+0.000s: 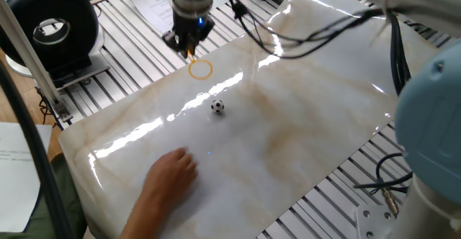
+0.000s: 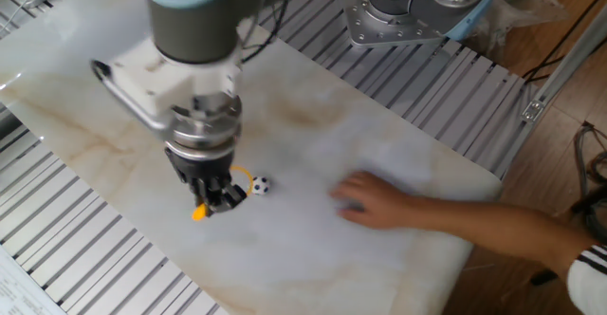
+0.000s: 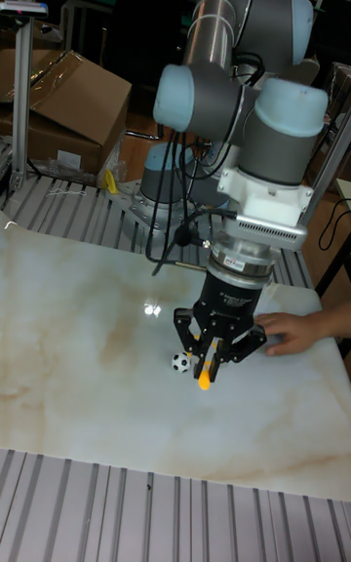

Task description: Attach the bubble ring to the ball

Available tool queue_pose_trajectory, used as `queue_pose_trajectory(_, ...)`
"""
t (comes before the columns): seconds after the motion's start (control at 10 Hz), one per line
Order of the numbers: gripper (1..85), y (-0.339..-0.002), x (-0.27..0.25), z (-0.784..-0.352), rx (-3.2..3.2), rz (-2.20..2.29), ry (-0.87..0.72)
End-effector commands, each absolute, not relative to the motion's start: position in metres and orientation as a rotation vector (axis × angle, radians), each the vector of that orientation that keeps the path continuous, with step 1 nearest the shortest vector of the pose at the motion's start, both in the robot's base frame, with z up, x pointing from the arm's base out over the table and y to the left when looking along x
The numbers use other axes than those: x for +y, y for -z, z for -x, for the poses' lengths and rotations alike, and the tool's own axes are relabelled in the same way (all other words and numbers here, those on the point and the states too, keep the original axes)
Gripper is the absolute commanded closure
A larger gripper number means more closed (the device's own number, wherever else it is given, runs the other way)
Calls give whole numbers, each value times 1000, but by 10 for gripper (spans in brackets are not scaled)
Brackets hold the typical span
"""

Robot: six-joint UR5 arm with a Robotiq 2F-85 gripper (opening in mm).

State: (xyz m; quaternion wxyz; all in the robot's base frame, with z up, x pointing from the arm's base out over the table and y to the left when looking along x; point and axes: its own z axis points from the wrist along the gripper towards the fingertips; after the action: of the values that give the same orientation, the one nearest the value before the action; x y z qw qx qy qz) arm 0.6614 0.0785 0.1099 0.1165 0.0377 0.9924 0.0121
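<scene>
Your gripper (image 1: 189,46) is clenched on the ring (image 1: 201,68). It pinches the ring's short handle, and the hoop sticks out sideways from the jaws, out in the open. In the tall view you can see the yellow handle stick out under the closed fingers (image 3: 216,349).

The ball (image 1: 217,107) sits alone on the table (image 1: 302,124). Nothing touches it. In one fixed view the hoop is near the ball but not over it. In the other fixed view the hoop looks just beside the ball, maybe touching it, but I cannot tell for sure.

A hand (image 1: 170,178) rests on the table, well apart from the ball. It is not in your way right now, but watch it.

I think you are in the carry step. The ring is held, and the ball is ready. The ring is not on the ball yet.

Next, you need to do 2 things. First, bring the hoop right over the ball, so the ball sits in the middle of the hole. Then go down slowly until the hoop is around the ball.

Be gentle. The ball is round and the table looks smooth and shiny, so 1 small bump from the hoop's edge could make it roll away.
</scene>
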Motion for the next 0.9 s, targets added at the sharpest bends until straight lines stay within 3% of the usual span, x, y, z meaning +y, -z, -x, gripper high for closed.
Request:
queue_pose_trajectory(0.0,843,-70,85,-653,2866,-124,-73)
queue_pose_trajectory(0.4,843,-47,82,-640,2866,-96,-71)
queue_pose_trajectory(0.8,843,-52,80,-642,2894,-89,-65)
